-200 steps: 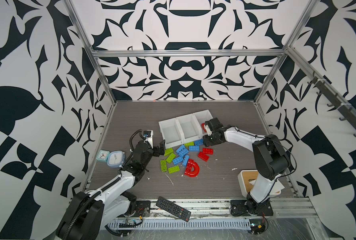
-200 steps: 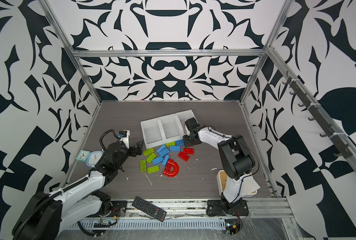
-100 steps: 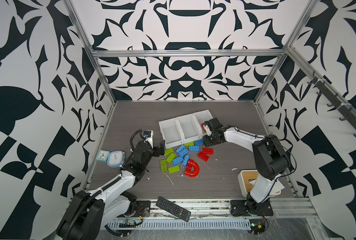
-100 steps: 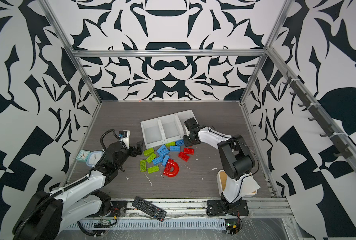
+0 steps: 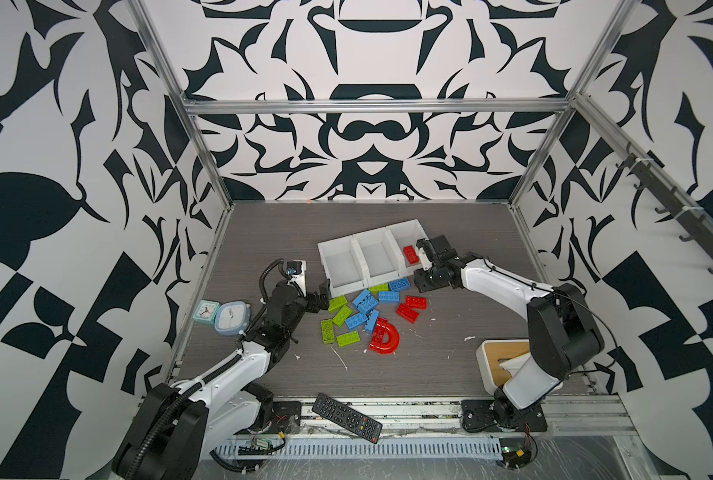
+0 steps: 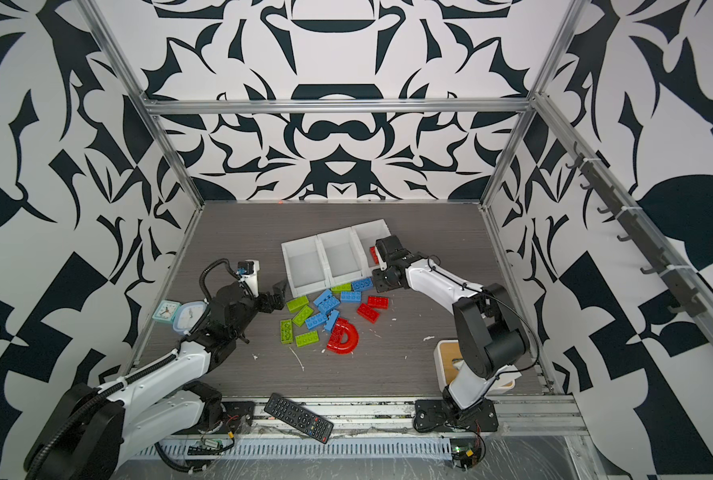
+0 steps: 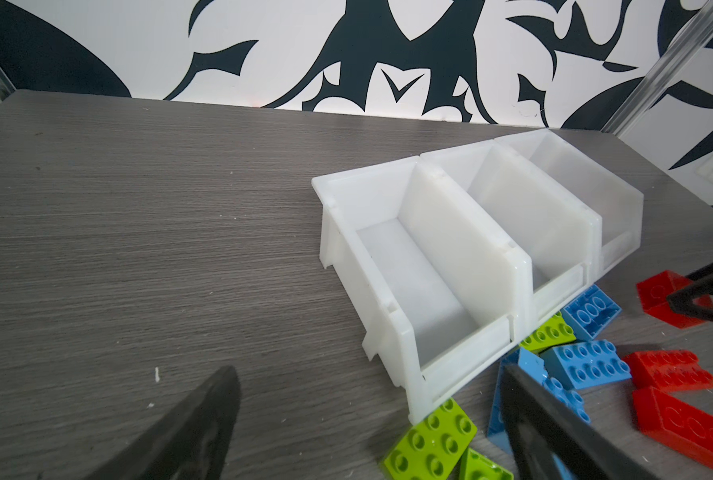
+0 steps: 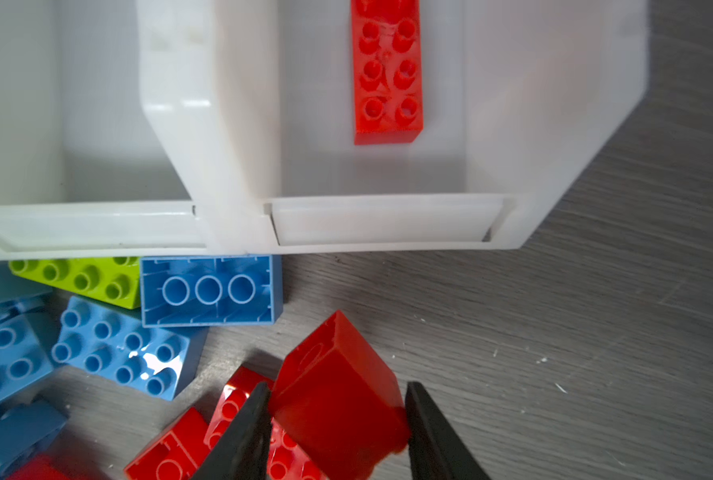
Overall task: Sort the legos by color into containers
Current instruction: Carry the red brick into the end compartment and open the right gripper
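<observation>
Stiffness and low weight are probably helping you: your right claw [image 8: 338, 390] is pinching a glossy red plastic brick [image 8: 330, 357] across its smooth, likely slippery sides, in front of the joined white plastic bins [image 8: 388, 224]. Your left claw [image 5: 323, 296] is hanging spread.

Teal clock [image 5: 205, 311], blue clock [image 5: 232, 319], remote [image 5: 346, 417], lidded box [image 5: 498, 353].

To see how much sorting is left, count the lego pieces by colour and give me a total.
Lime green bricks: 5
Blue bricks: about 6, overlapping
Red bricks: 4, one in the end bin, one between the right gripper jaws
Red translucent arch pieces: apparently 2
Total: about 17
</observation>
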Robot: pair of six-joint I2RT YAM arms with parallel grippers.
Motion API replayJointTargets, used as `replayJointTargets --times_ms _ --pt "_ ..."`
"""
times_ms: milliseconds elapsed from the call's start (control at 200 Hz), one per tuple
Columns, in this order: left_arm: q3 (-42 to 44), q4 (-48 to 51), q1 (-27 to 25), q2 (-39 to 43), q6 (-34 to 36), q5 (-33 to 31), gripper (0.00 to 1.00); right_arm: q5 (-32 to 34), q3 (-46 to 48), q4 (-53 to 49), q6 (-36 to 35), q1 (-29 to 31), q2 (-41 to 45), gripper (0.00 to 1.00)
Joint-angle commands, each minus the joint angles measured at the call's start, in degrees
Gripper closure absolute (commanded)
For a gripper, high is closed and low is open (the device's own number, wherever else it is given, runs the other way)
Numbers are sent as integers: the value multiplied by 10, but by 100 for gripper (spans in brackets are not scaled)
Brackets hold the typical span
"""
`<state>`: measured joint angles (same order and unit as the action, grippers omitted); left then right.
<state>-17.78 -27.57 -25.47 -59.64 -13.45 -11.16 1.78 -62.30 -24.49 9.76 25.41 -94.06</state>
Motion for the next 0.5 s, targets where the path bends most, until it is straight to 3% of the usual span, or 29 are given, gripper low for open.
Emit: replayJointTargets --times_ms 0,205,495 --pt "-21 7 0 9 2 -5 0 13 -5 -8 0 -3 24 52" --pt "-19 10 0 17 1 -5 0 14 -59 -9 -12 -10 24 51" --pt "-18 10 0 27 -8 8 0 8 -194 -13 -38 -23 -60 51"
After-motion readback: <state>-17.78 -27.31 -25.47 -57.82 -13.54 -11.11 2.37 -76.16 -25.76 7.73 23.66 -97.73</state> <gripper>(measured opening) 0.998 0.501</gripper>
